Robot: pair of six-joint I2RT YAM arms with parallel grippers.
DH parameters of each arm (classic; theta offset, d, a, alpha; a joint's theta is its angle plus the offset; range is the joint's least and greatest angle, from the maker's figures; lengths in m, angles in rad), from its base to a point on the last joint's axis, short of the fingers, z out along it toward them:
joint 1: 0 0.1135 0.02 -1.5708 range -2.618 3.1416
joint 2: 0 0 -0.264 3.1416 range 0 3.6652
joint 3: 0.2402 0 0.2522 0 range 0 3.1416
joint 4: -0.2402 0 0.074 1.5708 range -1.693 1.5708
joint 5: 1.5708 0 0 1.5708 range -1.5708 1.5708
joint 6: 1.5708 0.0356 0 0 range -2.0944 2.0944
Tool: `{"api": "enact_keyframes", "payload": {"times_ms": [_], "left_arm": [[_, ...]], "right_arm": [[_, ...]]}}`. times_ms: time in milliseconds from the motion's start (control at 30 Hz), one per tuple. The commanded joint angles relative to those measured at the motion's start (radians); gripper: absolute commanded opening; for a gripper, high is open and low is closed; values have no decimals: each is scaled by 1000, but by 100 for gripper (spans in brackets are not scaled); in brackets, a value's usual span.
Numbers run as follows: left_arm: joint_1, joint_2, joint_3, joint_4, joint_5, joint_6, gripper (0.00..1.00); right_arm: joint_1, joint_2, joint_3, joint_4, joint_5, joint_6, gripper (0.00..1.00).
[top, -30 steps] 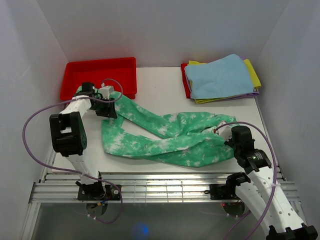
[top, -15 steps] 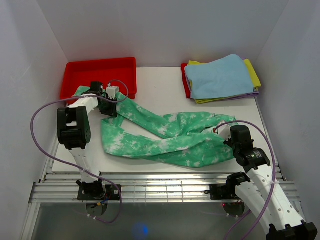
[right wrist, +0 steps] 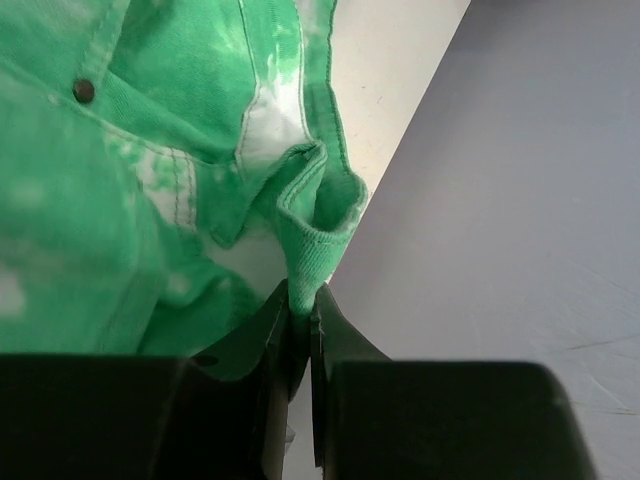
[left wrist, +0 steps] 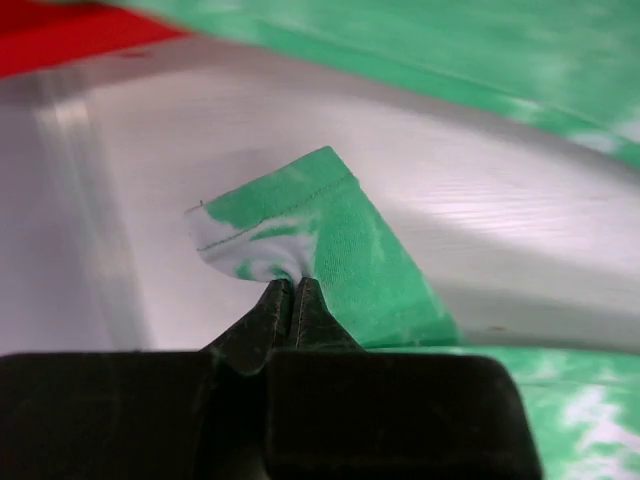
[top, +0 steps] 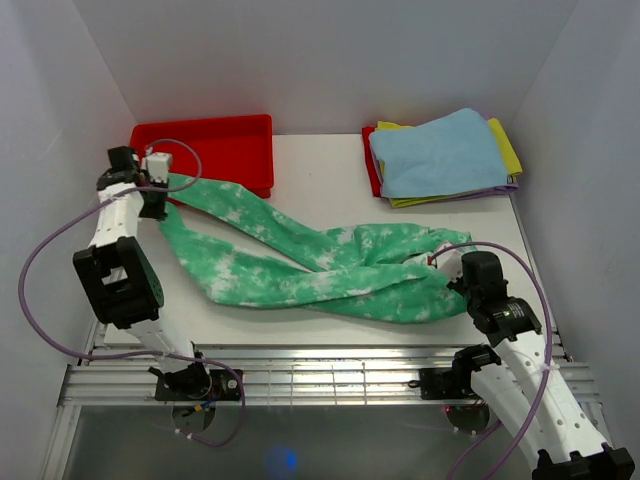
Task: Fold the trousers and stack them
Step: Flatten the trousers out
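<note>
**Step in hand:** straightening the garment, ahead of the first fold. The trousers (top: 300,268) lie across the middle of the table (top: 320,165), running from the far left corner beside the red tray (top: 215,150) to the near right edge.

**Left claw** (left wrist: 293,288): tips together, clamped on the hem of 1 leg. That cuff is lifted off the table.

**Right claw** (right wrist: 300,300): tips together, clamped on a folded edge at the waist end, near a rivet and a pocket seam, just at the table's right edge.

**Lay of the cloth:** the 2 legs meet at the waist and fan out toward the left. They are partly laid on one another. Only 1 cuff is held.

**Next move, as judged:**
- No fold is made yet.
- The cuff likely has to travel toward the waist, or the 2 legs have to be laid together first.
- Either way the cuff must clear the tray's rim.

**Count:**
- 1 pair of trousers
- 1 red tray
- 2 arms
- 1 pile at the far right, with a light blue cloth (top: 440,150) on top and a yellow cloth (top: 506,146) below it. Red and purple edges also show beneath, so there are possibly 4 layers; the view does not settle it.
</note>
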Motion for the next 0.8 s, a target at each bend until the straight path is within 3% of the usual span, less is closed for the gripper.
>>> {"api": "enact_keyframes", "payload": {"times_ms": [0,167,200,233,267,300,333,400,433,500,667,767], "left_arm": [[143,-119,100,-59,-213,125,0],[261,-157,90,-75,-301,229,1],[261,-162,75,-81,-304,238,15],[261,-173,70,-116,-292,251,34],[260,-179,68,-134,-276,248,63],[260,-182,67,-150,-241,240,73],[261,-180,77,-191,-223,232,77],[260,-162,103,-234,-166,196,85],[260,-147,132,-277,-122,185,85],[255,-131,160,-314,-69,176,85],[202,-111,206,-415,125,168,84],[105,-149,153,-418,213,173,83]], "right_arm": [[-6,-34,-6,43,-5,-11,8],[-7,-73,-11,34,-3,-69,8],[-7,-80,-5,10,-15,-76,8],[-7,-82,9,-13,-32,-80,16],[-7,-80,27,-30,-46,-79,23],[-7,-73,69,-64,-74,-76,29],[-7,-67,98,-84,-94,-71,49],[-7,-41,206,-130,-174,-57,71],[-7,-21,250,-201,-266,-56,91],[-7,-7,325,-268,-340,-59,99],[-7,39,472,-306,-388,-18,100],[-9,130,463,-261,-378,67,87]]}}
